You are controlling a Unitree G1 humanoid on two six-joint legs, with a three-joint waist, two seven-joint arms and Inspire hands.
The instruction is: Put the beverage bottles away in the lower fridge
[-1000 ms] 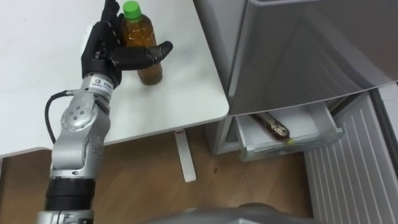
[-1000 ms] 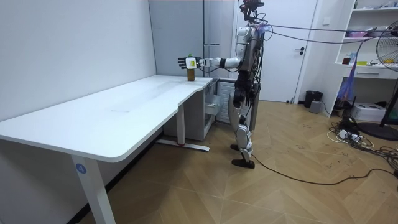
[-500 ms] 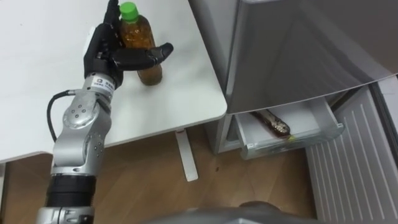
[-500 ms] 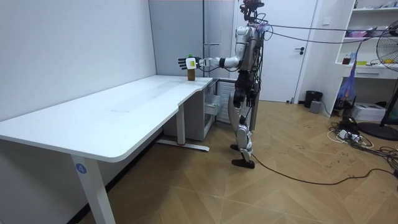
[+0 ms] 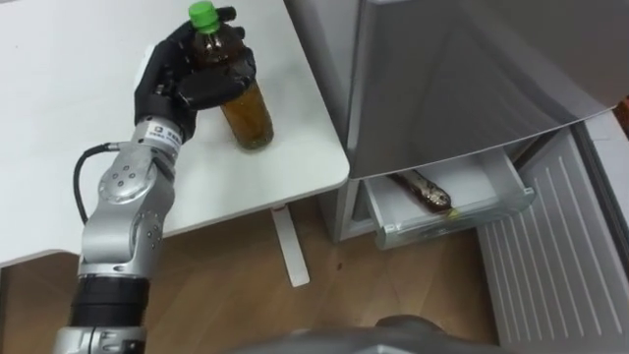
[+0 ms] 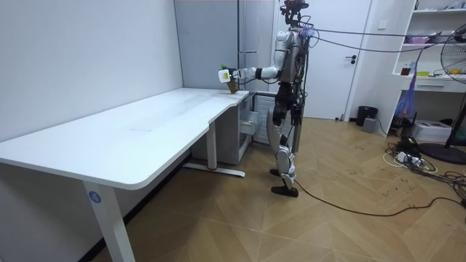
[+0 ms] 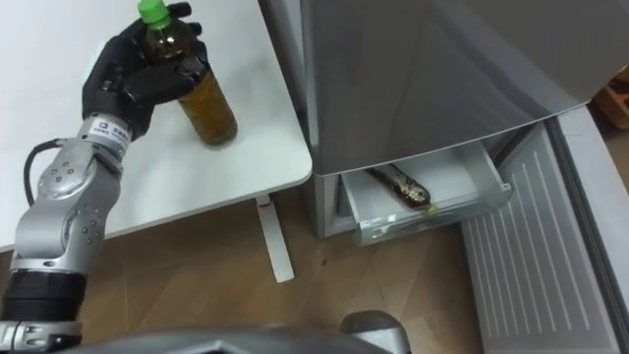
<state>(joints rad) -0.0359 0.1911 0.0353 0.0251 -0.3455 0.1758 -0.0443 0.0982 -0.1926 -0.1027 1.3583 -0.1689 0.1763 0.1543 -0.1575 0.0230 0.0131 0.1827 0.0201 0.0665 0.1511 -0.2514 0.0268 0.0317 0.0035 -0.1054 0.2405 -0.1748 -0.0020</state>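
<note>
Now left hand [image 5: 175,81] curls fingers [image 5: 220,87] round the tilted bottle [image 5: 251,113], still on the table

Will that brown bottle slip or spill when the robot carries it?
Probably no spill: the bottle has its green cap on. It looks nearly full, so likely heavy. The left hand curls round its upper part, and it's tilted, so it might swing or slip.

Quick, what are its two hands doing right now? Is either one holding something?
Left hand: closing round the green-capped bottle of brown drink.
Right hand: cannot be told.
</note>
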